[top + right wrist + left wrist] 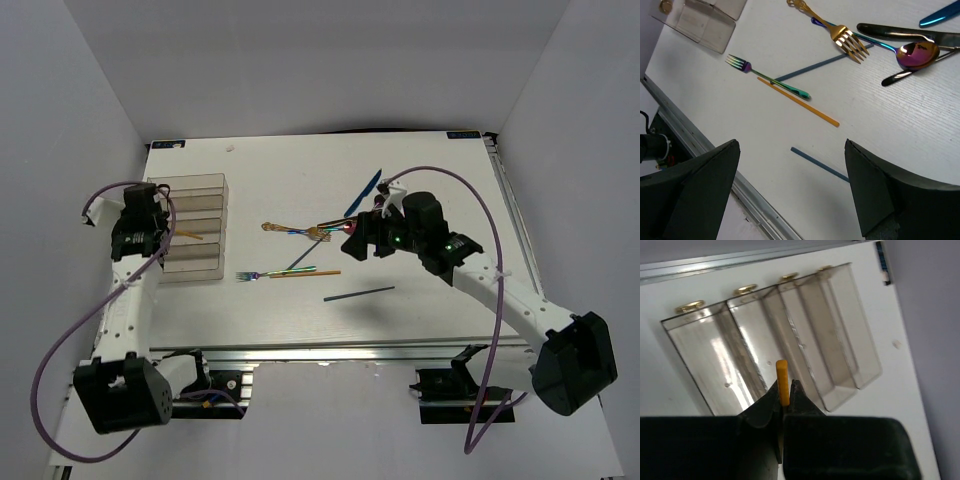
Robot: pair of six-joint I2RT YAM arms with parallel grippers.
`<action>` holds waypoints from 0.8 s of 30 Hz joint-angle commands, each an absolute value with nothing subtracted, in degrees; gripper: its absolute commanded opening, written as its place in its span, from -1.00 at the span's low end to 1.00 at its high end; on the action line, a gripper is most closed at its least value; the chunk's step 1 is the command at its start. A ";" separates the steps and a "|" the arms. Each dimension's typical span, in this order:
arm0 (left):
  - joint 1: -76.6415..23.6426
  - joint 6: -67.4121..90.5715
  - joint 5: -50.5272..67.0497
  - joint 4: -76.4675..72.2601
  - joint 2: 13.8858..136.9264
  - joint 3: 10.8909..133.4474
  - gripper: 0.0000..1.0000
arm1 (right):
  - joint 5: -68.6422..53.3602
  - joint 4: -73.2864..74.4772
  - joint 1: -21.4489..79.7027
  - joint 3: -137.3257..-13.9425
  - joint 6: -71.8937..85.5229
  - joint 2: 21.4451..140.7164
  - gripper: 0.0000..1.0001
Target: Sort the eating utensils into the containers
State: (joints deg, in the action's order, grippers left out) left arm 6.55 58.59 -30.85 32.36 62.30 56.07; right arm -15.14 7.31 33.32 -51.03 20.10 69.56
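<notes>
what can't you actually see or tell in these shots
Left wrist: orange stick shows only its tip; the left gripper hides the rest.
Right wrist: blue knife is cut off by the frame edge; one end of the blue-grey stick passes behind a finger of the right gripper.
Top: utensil pile by the right gripper is too small to count.

The left arm (125,310) reaches straight forward from its base along the left side, and the left pincer (785,390) is pressed together on an orange stick (782,375). The right arm (500,295) stretches diagonally inward from the near right corner. The right pincer (791,143) tilts downward with its fingers (700,185) spread wide apart.
</notes>
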 commanded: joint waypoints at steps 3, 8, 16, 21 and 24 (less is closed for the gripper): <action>10.81 60.29 -31.38 33.50 67.85 53.19 -1.00 | -13.27 8.35 32.43 -47.99 17.23 65.22 0.79; 11.07 62.66 -29.54 27.70 67.33 46.77 -1.00 | -13.71 8.53 32.17 -46.23 16.35 64.07 0.79; 11.16 63.37 -25.84 21.01 67.76 40.70 -0.34 | -14.06 8.79 32.26 -45.79 14.94 65.83 0.79; 11.07 63.72 -23.21 20.47 65.22 37.71 0.64 | -10.73 13.35 32.34 -48.15 12.49 71.62 0.79; 11.07 62.32 -22.85 22.23 61.45 38.40 0.87 | -6.77 19.41 33.13 -50.44 8.90 76.98 0.79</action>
State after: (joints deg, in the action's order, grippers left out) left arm 10.76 63.24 -24.01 21.56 66.11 37.98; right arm -11.07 13.17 32.51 -47.20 13.41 73.25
